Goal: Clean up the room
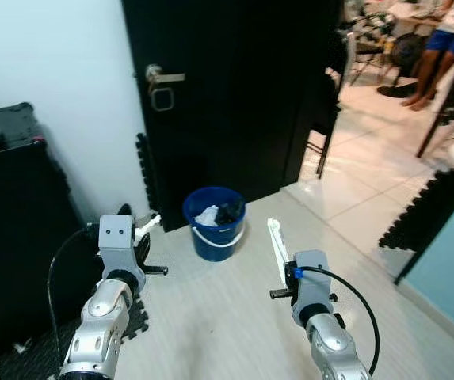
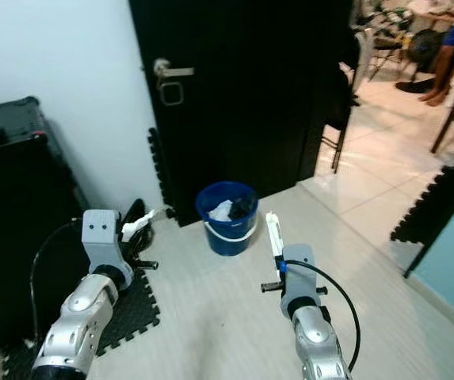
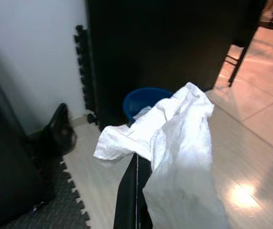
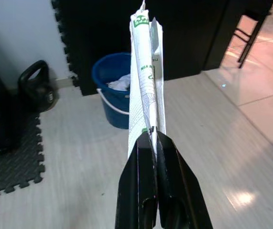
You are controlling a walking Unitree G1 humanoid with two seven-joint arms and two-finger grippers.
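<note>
**Ops:** Status?

**Me:** Carry step, both hands loaded. My left gripper (image 3: pixel 135 191) has its black fingers pinched on a crumpled white paper wad (image 3: pixel 174 143). My right gripper (image 4: pixel 154 157) is clamped on a flat, folded white paper wrapper with green print (image 4: pixel 146 71), held upright ahead of the wrist.

**Ops:** Target?

**Me:** Round blue plastic bucket with a white handle (image 1: pixel 215 226), on the pale floor just in front of the black door (image 1: pixel 234 95), near the doorway to the tiled room. It already has white and dark scraps inside. Both loads are near it, but neither is over the rim yet.

**Ops:** Next?

**Me:** My read: close in, put one gripper above the opening, then release. The wrapper is long and stiff, so I'd aim it end-down or it may catch the rim. The wad should drop easily.

**Ops:** Hazards?

**Me:** Black kettlebell (image 4: pixel 37 86) and black foam floor mat (image 4: pixel 12 162) on my left by the wall. A person's legs (image 1: pixel 429 71) show in the far room, well apart.
</note>
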